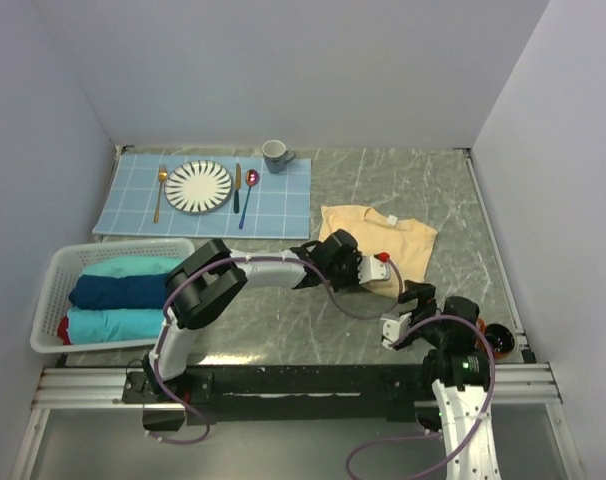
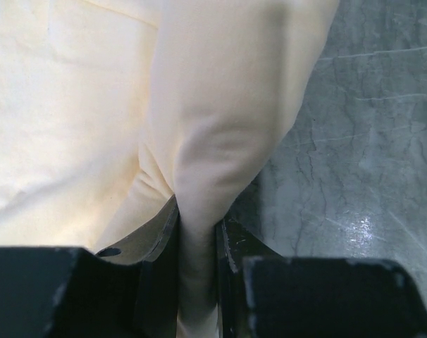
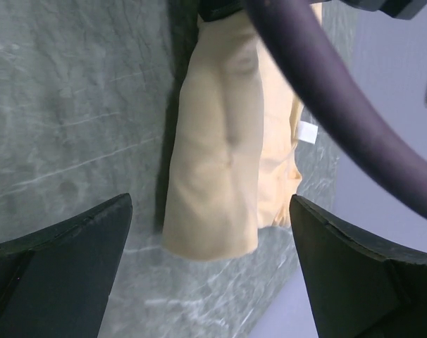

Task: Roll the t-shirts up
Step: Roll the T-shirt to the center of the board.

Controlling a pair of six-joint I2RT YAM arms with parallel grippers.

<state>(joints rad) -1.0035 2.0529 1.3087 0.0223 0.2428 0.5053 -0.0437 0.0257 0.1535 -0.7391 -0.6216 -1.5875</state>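
Observation:
A pale yellow t-shirt (image 1: 388,238) lies on the marbled table, its near part rolled into a tube (image 3: 217,162). My left gripper (image 1: 368,272) is shut on one end of that roll (image 2: 220,134); in the left wrist view the cloth is pinched between the jaws of the left gripper (image 2: 198,229). My right gripper (image 1: 408,300) stands open just short of the roll's other end; in its wrist view the right gripper (image 3: 210,204) has nothing between its fingers. A white neck label (image 3: 308,132) shows beyond the roll. Teal (image 1: 118,267) and navy (image 1: 118,292) t-shirts lie rolled in a basket.
The white basket (image 1: 53,275) stands at the left edge. A light blue grid placemat (image 1: 283,205) at the back holds a plate (image 1: 198,186), cutlery and a mug (image 1: 276,155). The right wall is close to the shirt.

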